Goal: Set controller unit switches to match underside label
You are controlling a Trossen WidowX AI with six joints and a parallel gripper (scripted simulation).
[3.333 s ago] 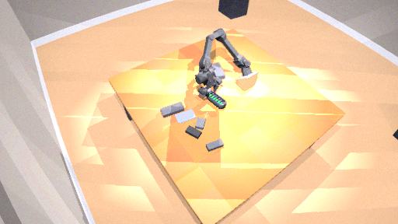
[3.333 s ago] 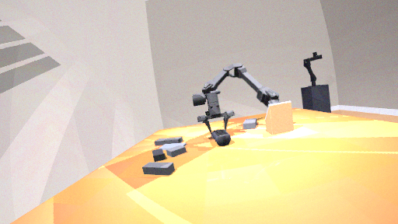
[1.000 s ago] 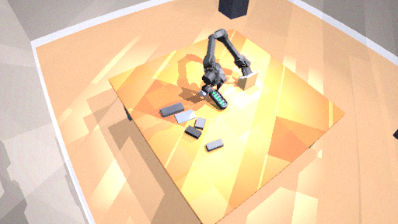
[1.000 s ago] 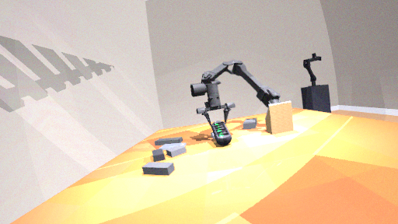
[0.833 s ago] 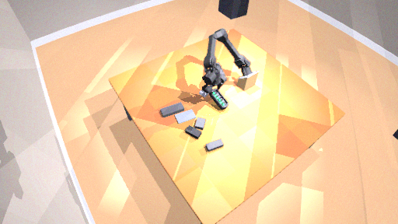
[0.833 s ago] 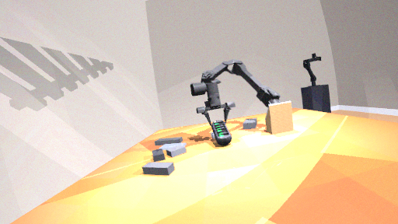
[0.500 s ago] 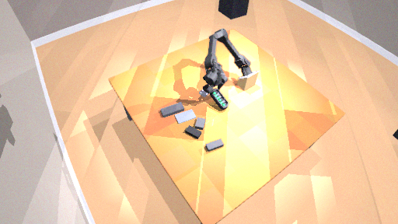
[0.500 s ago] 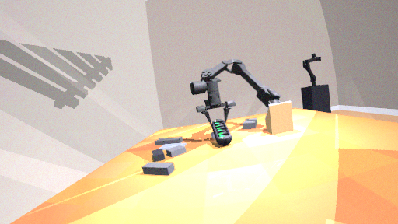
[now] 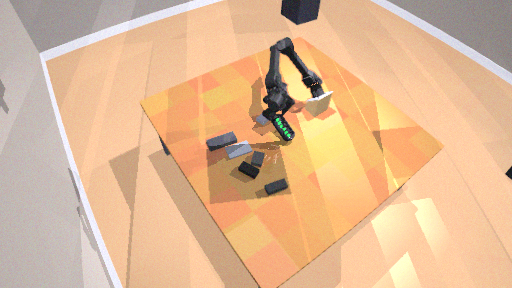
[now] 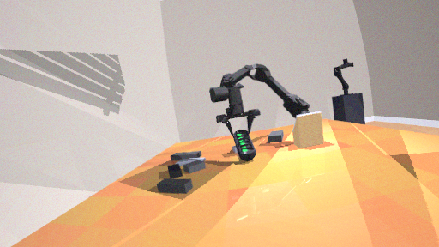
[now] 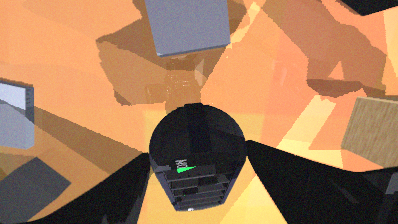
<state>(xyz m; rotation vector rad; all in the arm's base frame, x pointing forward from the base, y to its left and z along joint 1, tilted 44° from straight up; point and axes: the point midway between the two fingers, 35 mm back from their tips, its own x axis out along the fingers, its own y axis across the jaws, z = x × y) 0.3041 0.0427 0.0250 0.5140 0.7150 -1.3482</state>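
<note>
From my station I had the hand (image 9: 276,118) (image 10: 241,133) (image 11: 198,151) pinching the controller unit (image 9: 282,132) (image 10: 244,145) (image 11: 197,132) by its sides, tilted, near the middle of the top view. It seemed raised off the surface (image 9: 345,170) (image 10: 300,214) (image 11: 125,25), though grain blurred its underside edge; green switch ends faced the exterior camera.
</note>
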